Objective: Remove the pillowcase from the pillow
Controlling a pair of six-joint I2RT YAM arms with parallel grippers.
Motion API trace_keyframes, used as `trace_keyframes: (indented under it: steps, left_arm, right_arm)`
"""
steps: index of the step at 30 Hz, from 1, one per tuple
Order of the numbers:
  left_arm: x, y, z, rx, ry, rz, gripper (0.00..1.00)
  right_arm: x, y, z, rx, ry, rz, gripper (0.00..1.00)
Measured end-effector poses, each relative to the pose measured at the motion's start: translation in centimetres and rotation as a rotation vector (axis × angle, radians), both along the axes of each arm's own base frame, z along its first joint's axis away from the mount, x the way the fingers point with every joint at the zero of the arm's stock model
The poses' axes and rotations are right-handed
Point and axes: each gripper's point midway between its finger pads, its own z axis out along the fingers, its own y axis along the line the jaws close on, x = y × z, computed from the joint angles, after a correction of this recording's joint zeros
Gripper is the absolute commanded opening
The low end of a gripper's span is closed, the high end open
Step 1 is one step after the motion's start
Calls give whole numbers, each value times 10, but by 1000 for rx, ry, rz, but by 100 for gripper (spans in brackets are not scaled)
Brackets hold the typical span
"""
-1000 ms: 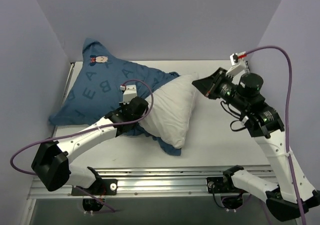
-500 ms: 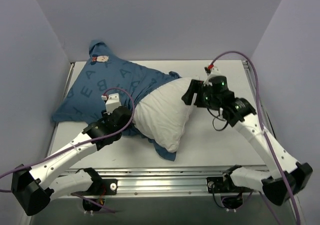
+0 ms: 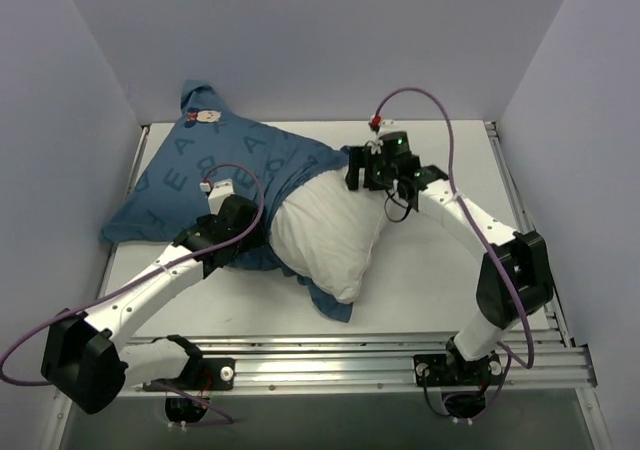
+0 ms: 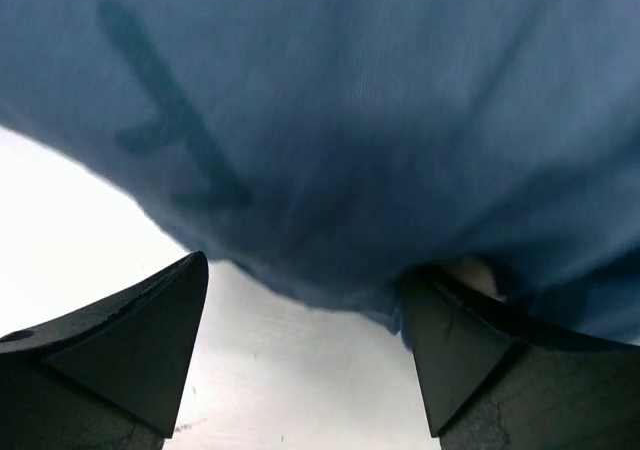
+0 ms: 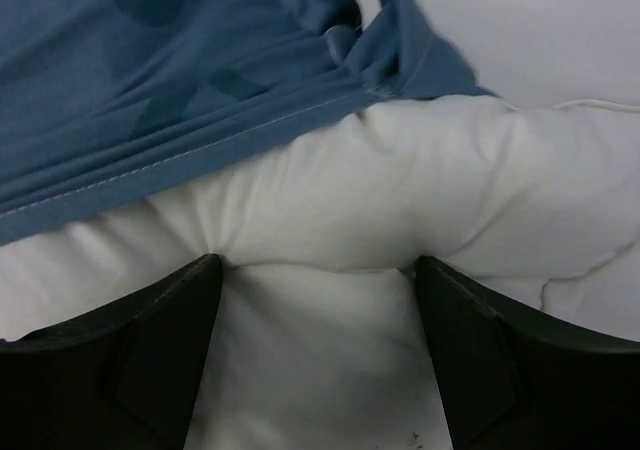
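Note:
The dark-blue pillowcase (image 3: 225, 165) lies over the table's left half, still wrapped around the left part of the white pillow (image 3: 325, 235). A corner of blue fabric (image 3: 335, 305) peeks out under the pillow's near end. My left gripper (image 3: 250, 248) sits low at the pillowcase's near edge. In the left wrist view it (image 4: 305, 270) is open, with blue fabric (image 4: 330, 120) hanging just over the fingertips and brushing the right finger (image 4: 460, 360). My right gripper (image 3: 365, 175) is at the pillow's far corner. There it (image 5: 315, 280) stands open, tips pressed into the pillow (image 5: 330, 220) beside the pillowcase hem (image 5: 200, 100).
Purple walls close in the table (image 3: 440, 270) on the left, back and right. A metal rail (image 3: 330, 355) runs along the near edge by the arm bases. Purple cables loop above both wrists.
Both grippers have opened. The right arm has swung in from the right and down onto the pillow's far corner. The left gripper has shifted slightly left and lower at the pillowcase edge.

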Motion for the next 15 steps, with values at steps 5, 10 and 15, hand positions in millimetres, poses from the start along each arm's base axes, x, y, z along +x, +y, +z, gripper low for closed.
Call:
trace_keyframes:
  steps: [5, 10, 15]
  left_arm:
    - [27, 10, -12, 59, 72, 15, 86]
    - [40, 31, -10, 139, 85, 30, 86]
    - [44, 35, 19, 138, -4, -6, 86]
  right_arm:
    - [-45, 30, -37, 4, -13, 47, 72]
    - [-124, 75, -30, 82, -65, 91, 70]
    - [-238, 133, -39, 165, 2, 274, 70]
